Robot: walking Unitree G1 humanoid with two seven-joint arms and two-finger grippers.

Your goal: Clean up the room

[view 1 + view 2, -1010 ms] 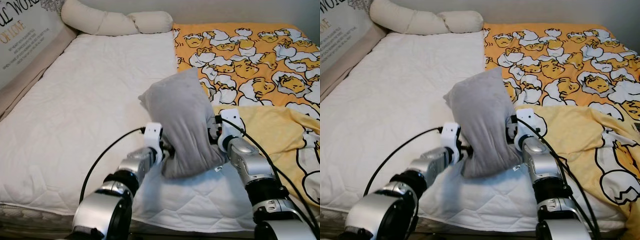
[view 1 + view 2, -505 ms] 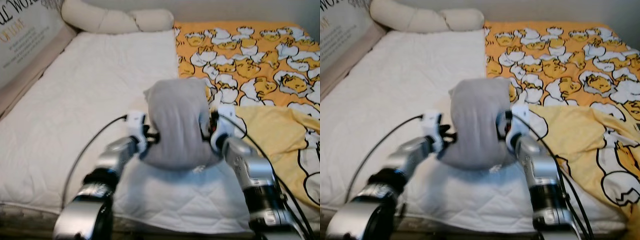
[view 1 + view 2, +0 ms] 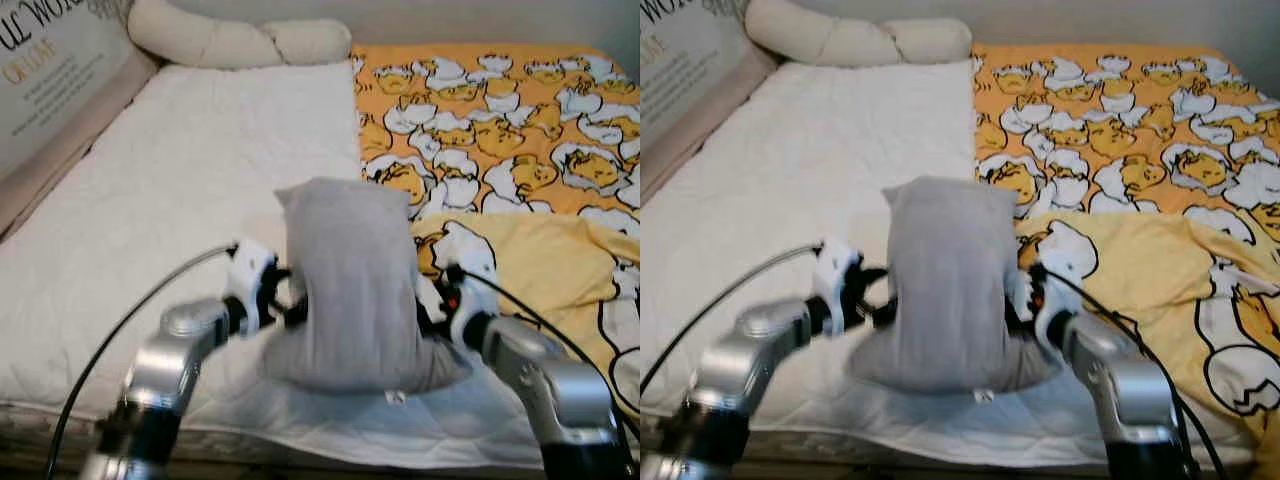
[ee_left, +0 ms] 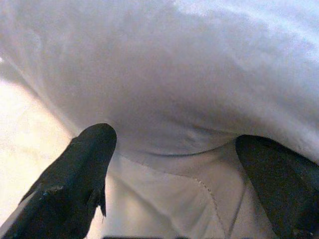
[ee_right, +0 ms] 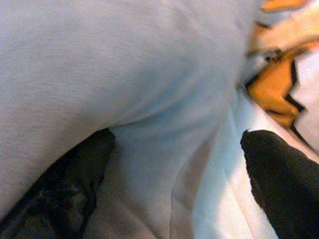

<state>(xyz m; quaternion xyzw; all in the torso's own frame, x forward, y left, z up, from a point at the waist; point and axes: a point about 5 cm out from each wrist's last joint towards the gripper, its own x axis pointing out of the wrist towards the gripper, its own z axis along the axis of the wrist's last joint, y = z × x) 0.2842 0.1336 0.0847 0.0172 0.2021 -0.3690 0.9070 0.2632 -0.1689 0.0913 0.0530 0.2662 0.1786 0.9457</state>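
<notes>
You have the grey pillow [image 3: 350, 285] lying near the front edge of the bed, being let go between your two open grippers, its lower end bulging out over the white mattress [image 3: 170, 200]. It lies just left of where the yellow blanket begins, with its top corners squared off.

Your left gripper [image 3: 285, 305] is at the pillow's left side, about halfway up. From the left wrist camera, both black fingers [image 4: 79, 169] are spread wide, with the pillow's grey fabric [image 4: 164, 89] bunched between them. Your right gripper [image 3: 432, 305] meets the pillow's right side at about the same height. On the right wrist camera its fingers [image 5: 279, 174] are also spread wide, one tucked under a fold of the grey cloth [image 5: 124, 74] and the other out beside the patterned blanket. Neither gripper pinches the fabric; the pillow is being let go as the two arms draw apart.

To the right, the orange and yellow cartoon-print blanket [image 3: 520, 130] covers that half of the bed, and a plain yellow fold [image 3: 540, 260] of it lies just beside the pillow. At the far end, a long cream bolster [image 3: 240, 42] lies across the head of the mattress. Along the far left edge, a large cushion with printed lettering [image 3: 45, 75] rests on the bed.
</notes>
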